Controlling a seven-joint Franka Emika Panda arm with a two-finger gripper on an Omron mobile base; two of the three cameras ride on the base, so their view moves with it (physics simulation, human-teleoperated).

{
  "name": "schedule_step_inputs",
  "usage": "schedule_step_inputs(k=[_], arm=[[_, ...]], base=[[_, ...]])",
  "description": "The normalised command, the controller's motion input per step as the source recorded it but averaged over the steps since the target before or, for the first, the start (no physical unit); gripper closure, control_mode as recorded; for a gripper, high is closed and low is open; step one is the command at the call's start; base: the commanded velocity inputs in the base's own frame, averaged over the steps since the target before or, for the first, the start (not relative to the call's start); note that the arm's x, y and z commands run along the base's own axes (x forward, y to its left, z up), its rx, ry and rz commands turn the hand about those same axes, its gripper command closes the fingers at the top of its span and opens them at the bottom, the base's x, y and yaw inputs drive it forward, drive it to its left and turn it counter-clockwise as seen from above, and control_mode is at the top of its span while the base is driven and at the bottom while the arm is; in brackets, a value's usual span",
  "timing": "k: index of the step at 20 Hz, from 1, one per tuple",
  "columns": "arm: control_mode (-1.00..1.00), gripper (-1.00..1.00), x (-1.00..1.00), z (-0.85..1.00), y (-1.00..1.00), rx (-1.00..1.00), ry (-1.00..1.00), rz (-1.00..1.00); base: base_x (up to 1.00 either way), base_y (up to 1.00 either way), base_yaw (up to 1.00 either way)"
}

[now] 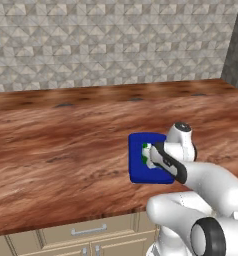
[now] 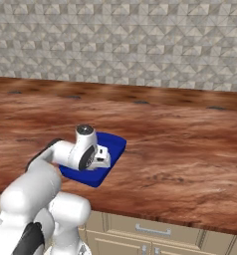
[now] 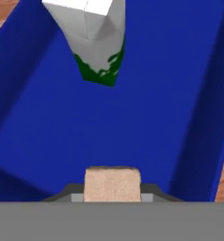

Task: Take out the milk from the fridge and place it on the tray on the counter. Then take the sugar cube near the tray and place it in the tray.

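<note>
While the milk (image 3: 96, 42) stands in the tray (image 3: 170, 94), the gripper (image 3: 112, 190) above it grips the sugar cube (image 3: 112, 183).

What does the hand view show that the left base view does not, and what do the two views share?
Hand view alone: the sugar cube, pale beige, held between the jaws of the gripper just over the tray floor.

Left base view alone: the beige drawers beneath the counter, the tiled wall and the white arm reaching over the tray.

Both: the reddish-brown counter, the blue tray and the milk, green and white, standing inside it.
</note>
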Motion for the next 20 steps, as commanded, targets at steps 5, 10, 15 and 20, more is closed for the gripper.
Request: schedule_step_inputs(k=[5, 10, 15, 20], arm=[[-1.00, 1.00, 0.00, -0.38, 0.05, -0.01, -0.07, 0.06], [-1.00, 1.00, 0.00, -0.32, 0.21, -0.03, -0.04, 0.00], [-1.00, 1.00, 0.00, -0.34, 0.25, -0.03, -0.01, 0.00], [-1.00, 1.00, 0.00, -0.39, 0.06, 0.00, 0.00, 0.00]], base=[[0.00, 0.00, 0.00], [0.00, 0.00, 0.00], [0.00, 0.00, 0.00], [0.00, 0.00, 0.00]])
